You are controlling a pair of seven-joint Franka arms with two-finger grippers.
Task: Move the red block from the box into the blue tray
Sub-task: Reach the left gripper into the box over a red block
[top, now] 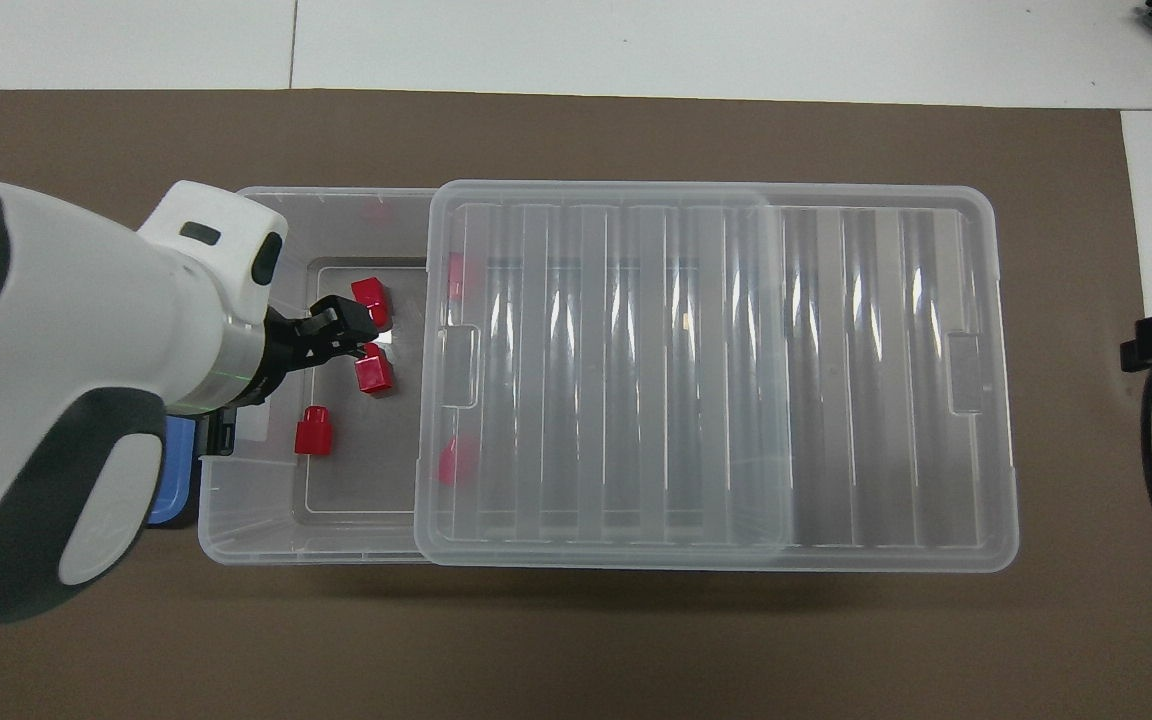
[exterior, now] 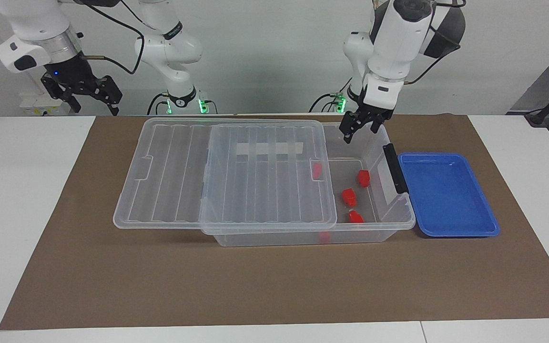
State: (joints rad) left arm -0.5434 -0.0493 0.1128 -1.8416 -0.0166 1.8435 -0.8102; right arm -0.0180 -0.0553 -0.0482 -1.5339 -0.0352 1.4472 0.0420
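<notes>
- While the left arm reaches in from its end of the table, the left gripper [exterior: 360,127] hangs over the uncovered end of the box [exterior: 374,138], above its rim and clear of everything inside, jaws spread wide and holding nothing.
- Seen from overhead, that gripper [top: 351,330] covers the spot between two red blocks; from across the table it is plainly well above them.
- Three red blocks lie in plain sight on the box floor: one nearest the robots [exterior: 363,177], a middle one [exterior: 349,196], and one farthest from the robots [exterior: 355,217].
- Two more red shapes show dimly through the lid's edge; I cannot make them out clearly.
- The clear ribbed lid [exterior: 227,176] sits slid toward the right arm's end, overhanging the box there and leaving the latch end uncovered.
- The blue tray [exterior: 448,195] rests on the brown mat [exterior: 274,286] just beside the box's black latch [exterior: 394,167], at the left arm's end, with nothing in it.
- The right gripper [exterior: 86,93] waits up in the air over the white table [exterior: 22,190] at the right arm's end, jaws wide apart, carrying nothing.
</notes>
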